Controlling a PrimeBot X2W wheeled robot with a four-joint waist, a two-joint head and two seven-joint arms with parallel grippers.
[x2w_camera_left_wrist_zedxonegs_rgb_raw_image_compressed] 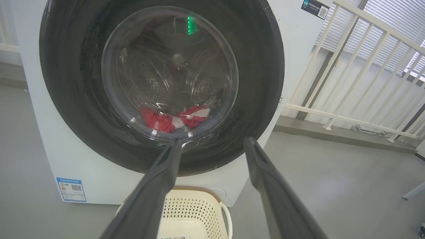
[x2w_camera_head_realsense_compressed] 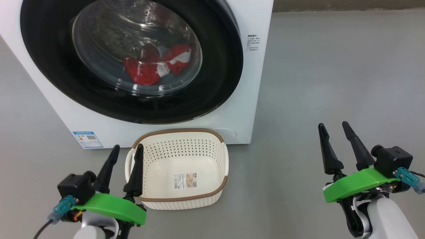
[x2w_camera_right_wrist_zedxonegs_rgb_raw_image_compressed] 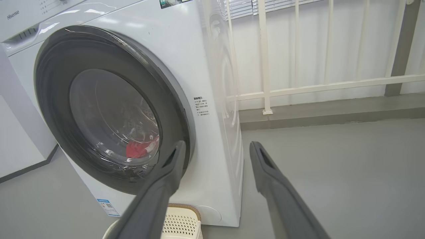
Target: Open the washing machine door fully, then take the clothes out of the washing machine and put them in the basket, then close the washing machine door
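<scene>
Right wrist view adds a white barred railing (x2w_camera_right_wrist_zedxonegs_rgb_raw_image_compressed: 315, 88) beside the white box-shaped washing machine (x2w_camera_right_wrist_zedxonegs_rgb_raw_image_compressed: 215, 66). Left gripper (x2w_camera_head_realsense_compressed: 127, 146) and right gripper (x2w_camera_head_realsense_compressed: 333, 124) gape, released.

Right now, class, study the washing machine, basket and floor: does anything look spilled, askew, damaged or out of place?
Nothing stands out. The washing machine door sits shut, the clothes lie low behind its glass, and the basket stands upright on the floor before the washing machine. The left claw and right claw are open.

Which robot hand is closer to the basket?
The left gripper, right beside the basket's handle. The right gripper is far off to the side, over the grey floor.
</scene>
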